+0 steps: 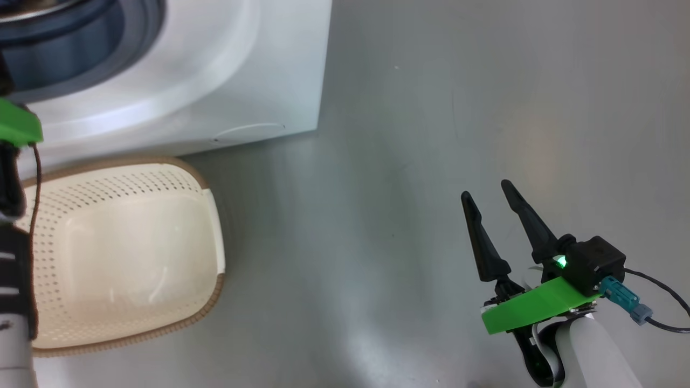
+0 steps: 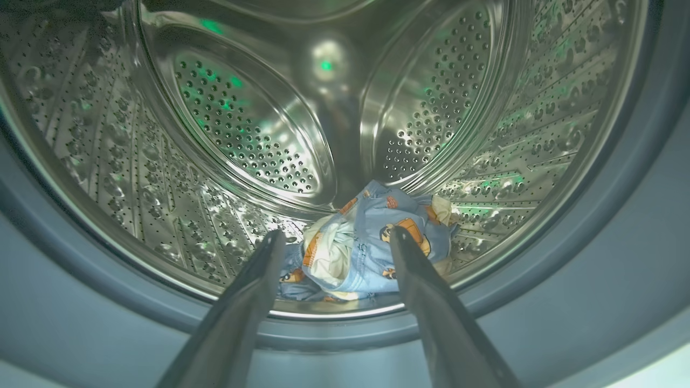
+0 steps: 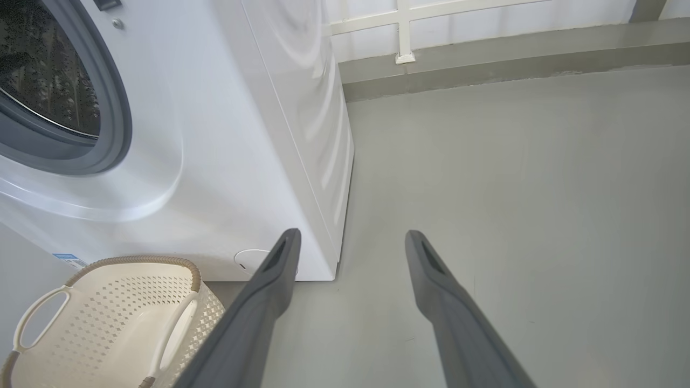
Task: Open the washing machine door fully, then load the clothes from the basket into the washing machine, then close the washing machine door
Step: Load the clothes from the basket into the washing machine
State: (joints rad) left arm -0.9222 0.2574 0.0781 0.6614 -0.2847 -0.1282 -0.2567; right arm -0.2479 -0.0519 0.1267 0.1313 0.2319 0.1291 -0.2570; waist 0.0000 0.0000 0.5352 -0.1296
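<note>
The white washing machine (image 1: 226, 81) stands at the upper left of the head view, its grey-blue gasket ringing the drum mouth. In the left wrist view my left gripper (image 2: 337, 237) is open at the drum mouth, its fingers apart and empty. The clothes (image 2: 361, 242), light-blue with orange figures, lie bunched on the steel drum's floor just beyond the fingertips. The cream basket (image 1: 124, 248) sits on the floor before the machine with nothing in it. My right gripper (image 1: 488, 196) hovers open over bare floor at the lower right. The washing machine door is out of view.
Grey floor (image 1: 431, 134) spreads to the right of the machine. In the right wrist view a low wall ledge (image 3: 485, 54) with a white rail runs behind the washing machine (image 3: 242, 134), and the basket (image 3: 108, 318) sits at the lower left.
</note>
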